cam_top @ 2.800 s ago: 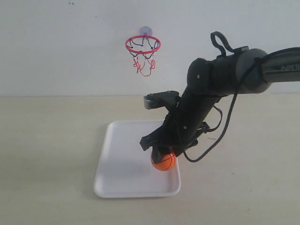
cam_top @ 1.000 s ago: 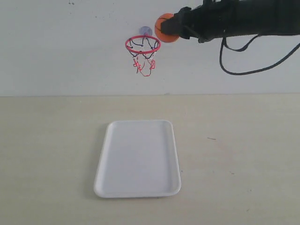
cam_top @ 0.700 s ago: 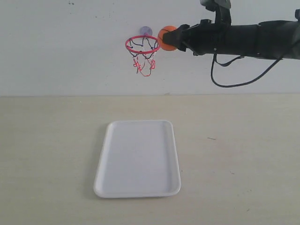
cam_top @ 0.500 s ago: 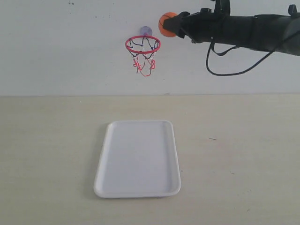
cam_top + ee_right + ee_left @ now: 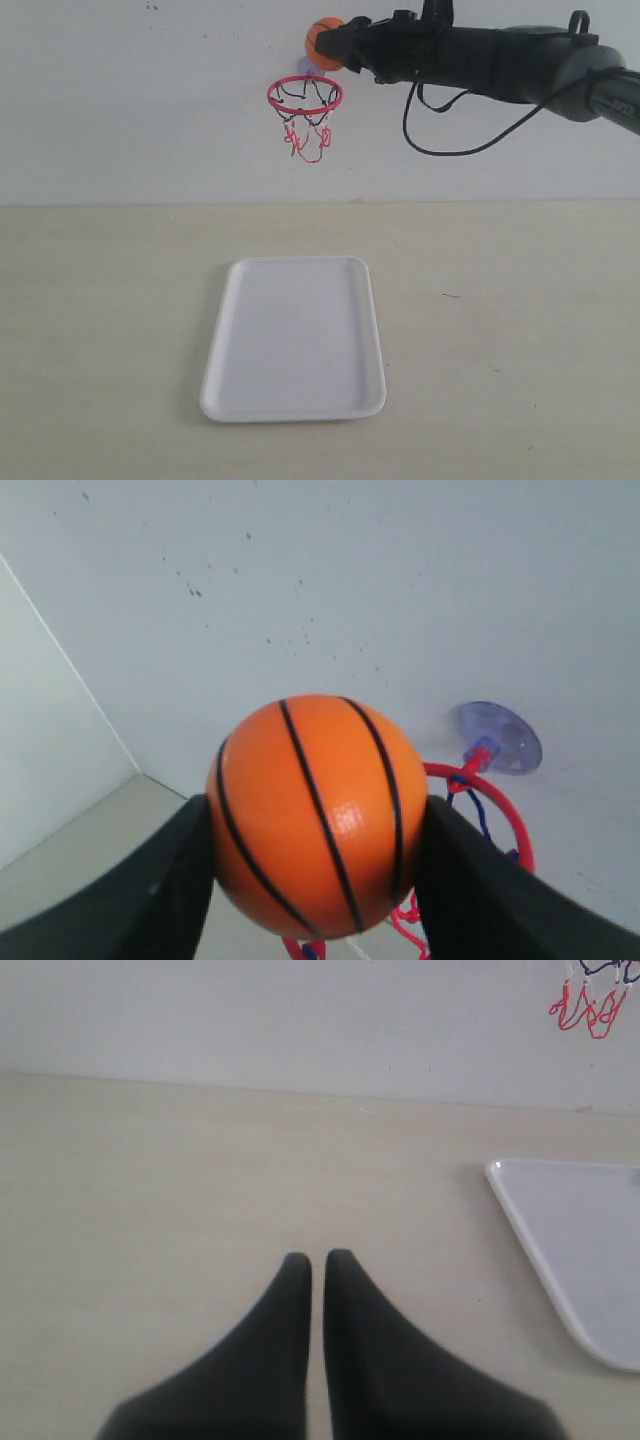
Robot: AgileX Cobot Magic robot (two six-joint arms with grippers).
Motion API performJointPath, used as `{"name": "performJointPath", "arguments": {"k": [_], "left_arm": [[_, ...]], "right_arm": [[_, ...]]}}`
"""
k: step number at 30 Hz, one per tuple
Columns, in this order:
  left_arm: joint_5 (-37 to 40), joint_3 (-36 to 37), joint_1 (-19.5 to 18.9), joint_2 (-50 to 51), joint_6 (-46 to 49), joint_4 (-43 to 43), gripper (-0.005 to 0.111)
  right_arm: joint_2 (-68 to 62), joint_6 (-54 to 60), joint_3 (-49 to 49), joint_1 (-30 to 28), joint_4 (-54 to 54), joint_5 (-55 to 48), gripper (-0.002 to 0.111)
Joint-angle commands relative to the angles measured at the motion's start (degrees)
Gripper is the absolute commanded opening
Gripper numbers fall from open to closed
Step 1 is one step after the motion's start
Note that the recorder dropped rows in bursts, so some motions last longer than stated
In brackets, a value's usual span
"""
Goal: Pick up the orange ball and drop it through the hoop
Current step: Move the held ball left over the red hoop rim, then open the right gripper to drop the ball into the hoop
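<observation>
The orange ball point(image 5: 322, 43) point(image 5: 316, 813) with black seams is held high against the wall, my right gripper point(image 5: 334, 47) point(image 5: 318, 870) shut on it. It hangs just above the right side of the hoop point(image 5: 304, 96), whose red ring point(image 5: 497, 808) and suction cup point(image 5: 499, 736) show behind the ball in the right wrist view. The net point(image 5: 306, 132) dangles below the ring. My left gripper point(image 5: 314, 1258) is shut on nothing, low over the table, and does not appear in the exterior view.
A white tray point(image 5: 295, 336) point(image 5: 575, 1235) lies on the beige table point(image 5: 110, 300) below the hoop. The right arm point(image 5: 500, 62) stretches across the upper right with a loose black cable point(image 5: 455, 150) hanging under it.
The right gripper carried the ball from the tray up to the wall, then shifted left and slightly up, from beside the ring to just above it.
</observation>
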State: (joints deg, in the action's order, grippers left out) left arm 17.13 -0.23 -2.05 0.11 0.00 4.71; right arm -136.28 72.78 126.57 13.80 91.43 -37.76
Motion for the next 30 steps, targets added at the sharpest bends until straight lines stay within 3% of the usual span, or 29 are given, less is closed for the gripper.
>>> {"name": "performJointPath", "arguments": {"k": [1, 5, 25, 28, 30], "left_arm": [[-0.63, 0.23, -0.15, -0.11, -0.39, 0.2, 0.004], [-0.63, 0.23, -0.15, -0.11, -0.39, 0.2, 0.004], [-0.63, 0.23, -0.15, -0.11, -0.39, 0.2, 0.004], [-0.63, 0.23, -0.15, -0.11, -0.39, 0.2, 0.004], [-0.63, 0.23, -0.15, -0.11, -0.39, 0.2, 0.004]], "right_arm": [[-1.11, -0.26, 1.49, 2.05, -0.74, 3.83, 0.0], [-1.38, -0.25, 1.49, 3.35, -0.74, 9.76, 0.0], [-2.2, -0.55, 1.49, 5.25, -0.76, 16.91, 0.002], [-2.2, -1.84, 1.49, 5.25, -0.76, 17.92, 0.027], [-2.2, -1.98, 1.49, 5.25, -0.76, 18.19, 0.051]]}}
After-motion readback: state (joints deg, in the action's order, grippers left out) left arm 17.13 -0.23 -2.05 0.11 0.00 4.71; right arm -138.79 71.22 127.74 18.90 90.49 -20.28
